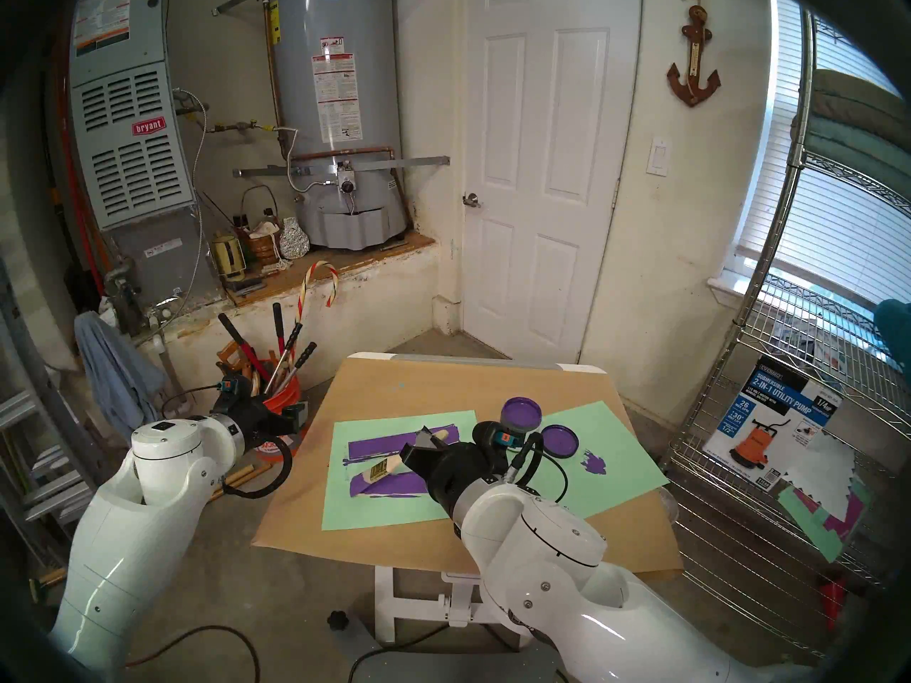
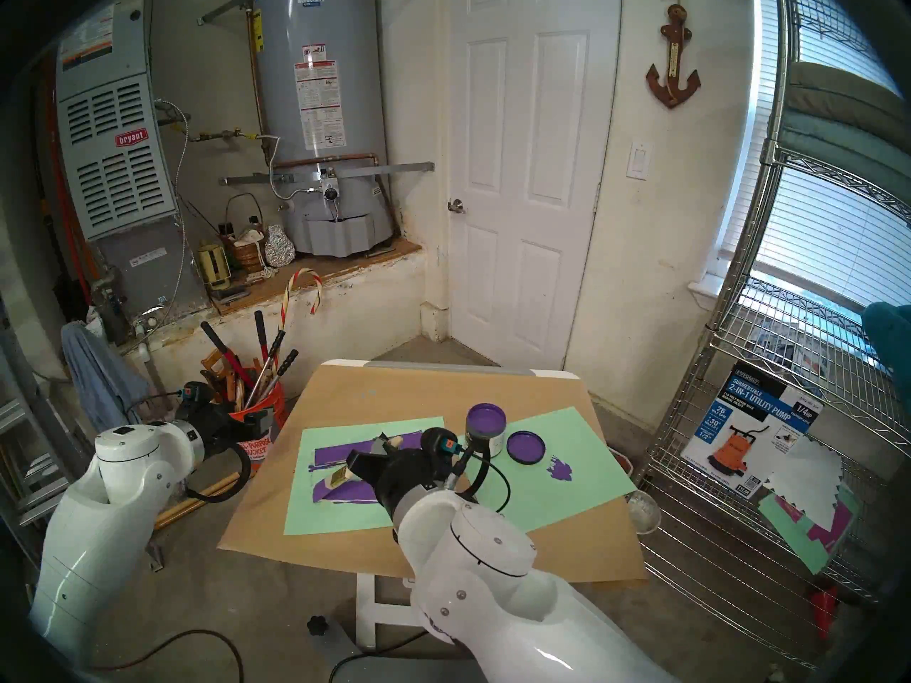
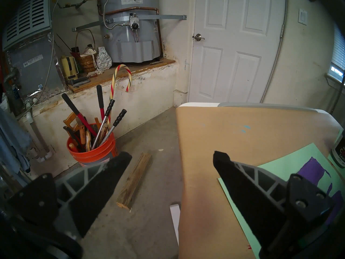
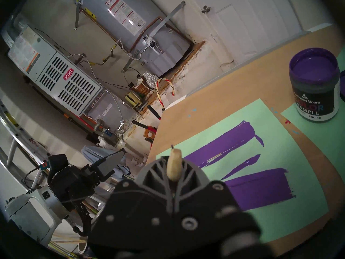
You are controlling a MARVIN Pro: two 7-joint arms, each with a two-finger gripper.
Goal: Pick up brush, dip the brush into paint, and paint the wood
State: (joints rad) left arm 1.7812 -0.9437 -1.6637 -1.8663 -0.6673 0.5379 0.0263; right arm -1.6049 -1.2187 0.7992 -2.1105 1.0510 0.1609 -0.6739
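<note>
Room: garage corner with a water heater (image 1: 335, 100), a white door (image 1: 537, 174) and an orange tool bucket (image 3: 91, 152).
Desk (image 1: 443, 376): brown paper cover under a green sheet (image 1: 384, 499).
Right end effector (image 1: 425, 448): clamped on the brush (image 1: 382, 468), handle tip poking up past the fingers (image 4: 158, 170) (ferrule just below them).
Wood (image 1: 389, 485): purple-coated, directly beneath the right end effector, under the bristles.
Paint (image 4: 314, 69): open jar, beyond and right of the right end effector; its lid (image 1: 560, 440) beside it.
Left end effector (image 3: 171, 157): spread wide, empty, off the desk's left edge.
</note>
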